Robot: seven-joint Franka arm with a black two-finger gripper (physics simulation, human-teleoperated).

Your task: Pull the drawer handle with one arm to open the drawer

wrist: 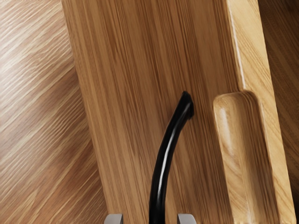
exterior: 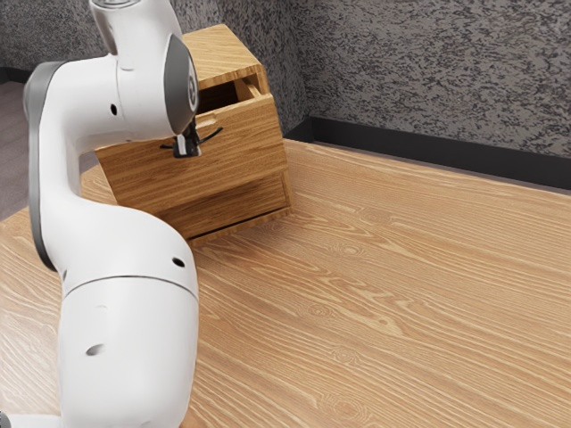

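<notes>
Your hand [exterior: 187, 145] sat at the drawer [exterior: 241, 147], right against its front face. The black handle [exterior: 207, 135] ran between the two grey fingers [wrist: 113, 218]. In the wrist view a strip of wood showed on each side between handle and fingertip. So the hand stood narrowly open around the handle and was not clamped on it.

The drawer was partly pulled out of the cabinet [exterior: 219, 53]. Behind the hand, a dark gap showed between the drawer's top edge and the cabinet's top. Beyond the fingertips the handle curved away and met the wood at its far mount. A rounded recess [wrist: 233, 154] lay just beside that mount. The cabinet stood on the surface [exterior: 401, 267], whose grain spread out below and beside the hand.
</notes>
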